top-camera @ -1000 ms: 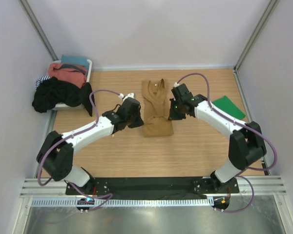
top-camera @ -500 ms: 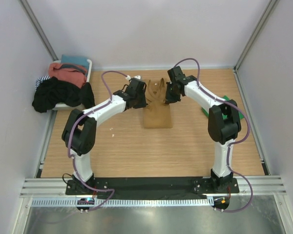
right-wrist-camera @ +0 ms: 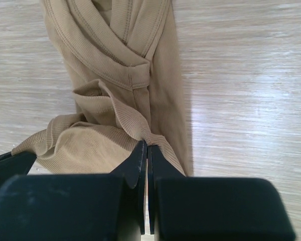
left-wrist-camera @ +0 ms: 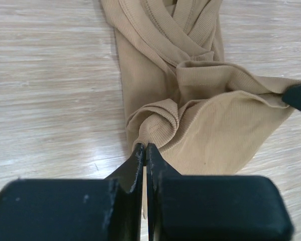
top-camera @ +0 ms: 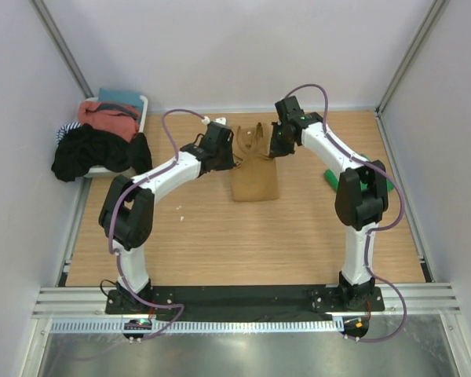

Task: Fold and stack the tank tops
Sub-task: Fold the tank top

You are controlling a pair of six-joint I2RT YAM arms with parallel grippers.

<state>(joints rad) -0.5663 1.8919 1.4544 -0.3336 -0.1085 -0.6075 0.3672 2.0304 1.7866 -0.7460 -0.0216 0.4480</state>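
Both pincers are in on the tan tank top (top-camera: 255, 182), which lies lengthwise mid-worktop (top-camera: 180, 236) toward the far wall, with its straps pointing away from the arms. The left pincer (left-wrist-camera: 144, 150) is clamped tight on a bunched fold at the garment's left edge. The right pincer (right-wrist-camera: 145, 148) is pinched closed on the opposite edge, just below the strap seam, so the cloth spans between the two. It's a thin ribbed knit, light and floppy, and it looks likely to sag and crease wherever it goes unsupported. Matched grips on the two side edges seem the right hold, with an even pull. The green tank top (top-camera: 330, 177) lies off to the right, partly hidden behind the right arm and well apart.
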